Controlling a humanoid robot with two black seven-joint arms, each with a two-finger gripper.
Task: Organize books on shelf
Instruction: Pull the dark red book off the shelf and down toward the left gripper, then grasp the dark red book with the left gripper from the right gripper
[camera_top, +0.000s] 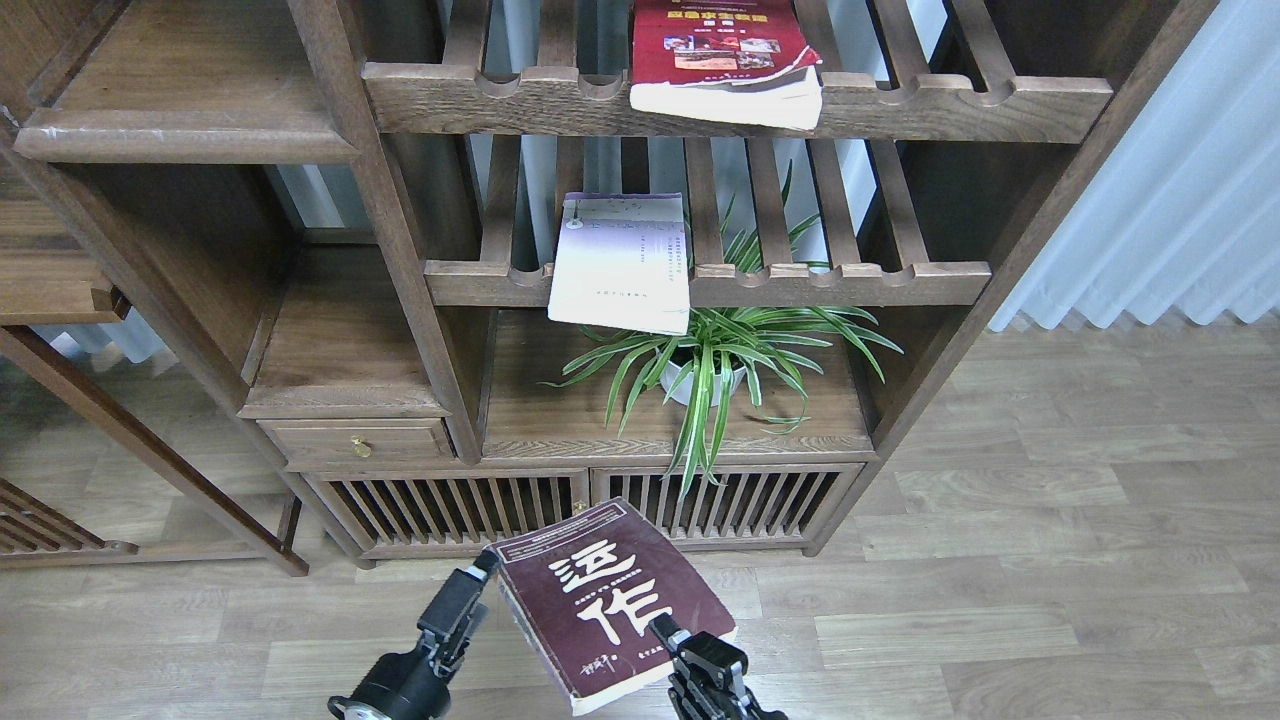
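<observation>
Both grippers, left (487, 562) and right (662, 630), press opposite edges of the glossy maroon book (610, 600), held flat above plank flooring. Red book (725, 60) and pale book (622, 262) overhang slatted racks; the smooth brown shelf (190, 125) sits upper left.

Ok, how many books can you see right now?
3: a red book on the top slatted rack, a pale book on the rack below, and a maroon book between my grippers. None seems hidden.
</observation>
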